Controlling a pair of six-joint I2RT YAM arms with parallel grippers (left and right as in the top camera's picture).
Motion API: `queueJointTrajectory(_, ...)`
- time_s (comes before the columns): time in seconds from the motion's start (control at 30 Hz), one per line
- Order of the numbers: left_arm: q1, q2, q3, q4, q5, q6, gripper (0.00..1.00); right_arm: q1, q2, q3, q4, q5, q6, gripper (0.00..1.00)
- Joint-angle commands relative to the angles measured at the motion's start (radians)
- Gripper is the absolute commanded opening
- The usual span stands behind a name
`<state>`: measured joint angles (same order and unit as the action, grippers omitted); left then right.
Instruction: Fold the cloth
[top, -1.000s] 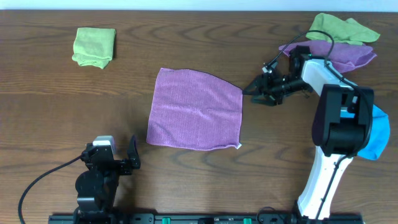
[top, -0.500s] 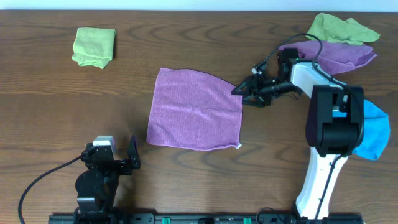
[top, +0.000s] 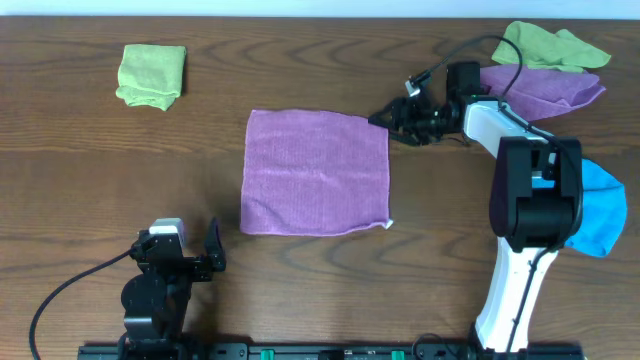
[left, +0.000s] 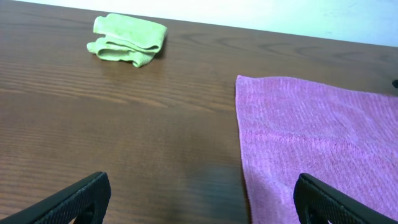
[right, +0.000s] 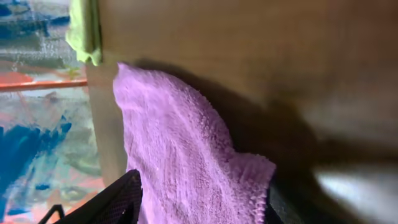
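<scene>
The magenta-purple cloth (top: 315, 170) lies flat and spread in the middle of the table, with its white tag (top: 388, 224) at the near right corner. My right gripper (top: 384, 118) is at the cloth's far right corner. In the right wrist view the cloth (right: 168, 137) fills the gap between the fingers (right: 199, 202), which are part open at that corner. My left gripper (top: 190, 255) rests open and empty at the front left. In the left wrist view its fingers (left: 199, 208) frame bare wood and the cloth's left edge (left: 311, 137).
A folded lime-green cloth (top: 152, 75) lies at the far left and also shows in the left wrist view (left: 129, 39). At the far right lie a crumpled green cloth (top: 550, 45) and a paler lilac cloth (top: 545, 88). A blue cloth (top: 600, 215) lies by the right arm's base.
My right gripper moved left onto the cloth's far right corner and pulled it toward the far side. The cloth's far edge is now straight and its outline squarer. The left arm has not moved.
</scene>
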<state>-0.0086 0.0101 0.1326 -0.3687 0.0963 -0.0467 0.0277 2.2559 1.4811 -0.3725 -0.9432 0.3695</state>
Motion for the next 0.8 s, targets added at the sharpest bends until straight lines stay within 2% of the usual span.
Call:
queueJointTrajectory(0.0, 0.002, -0.006, -0.021, -0.007, -0.018, 0.018, 0.95, 0.011, -0.011, -0.003, 0.09, -0.003, 0.019, 0.61)
queueJointTrajectory(0.1, 0.002, -0.006, -0.021, -0.007, -0.018, 0.018, 0.95, 0.015, -0.011, -0.003, 0.245, -0.028, 0.019, 0.6)
queueJointTrajectory(0.2, 0.002, -0.006, -0.021, -0.007, -0.018, 0.017, 0.95, 0.015, -0.012, -0.003, 0.433, -0.105, 0.019, 0.52)
queueJointTrajectory(0.27, 0.002, -0.006, -0.021, -0.007, -0.018, 0.018, 0.95, 0.007, -0.012, 0.0, 0.507, -0.101, 0.019, 0.53)
queueJointTrajectory(0.4, 0.002, -0.006, -0.021, -0.007, -0.018, 0.018, 0.95, -0.028, -0.012, 0.012, 0.544, -0.068, 0.021, 0.54)
queueJointTrajectory(0.47, 0.002, -0.006, -0.021, -0.007, -0.018, 0.018, 0.95, -0.059, -0.019, 0.043, 0.524, -0.072, 0.06, 0.46)
queueJointTrajectory(0.53, 0.002, -0.006, -0.021, -0.007, -0.018, 0.018, 0.95, -0.075, -0.036, 0.099, 0.44, -0.065, 0.002, 0.5)
queueJointTrajectory(0.57, 0.002, -0.006, -0.021, -0.007, -0.018, 0.018, 0.95, -0.082, -0.047, 0.148, 0.342, -0.02, -0.04, 0.53)
queueJointTrajectory(0.63, 0.002, -0.006, -0.021, -0.007, -0.018, 0.018, 0.95, -0.084, -0.069, 0.304, 0.002, 0.167, -0.201, 0.55)
queueJointTrajectory(0.7, 0.002, -0.006, -0.021, -0.007, -0.018, 0.018, 0.95, -0.068, -0.072, 0.47, -0.328, 0.408, -0.287, 0.5)
queueJointTrajectory(0.77, 0.002, -0.006, -0.021, -0.007, -0.018, 0.018, 0.95, -0.051, -0.073, 0.578, -0.534, 0.515, -0.297, 0.41)
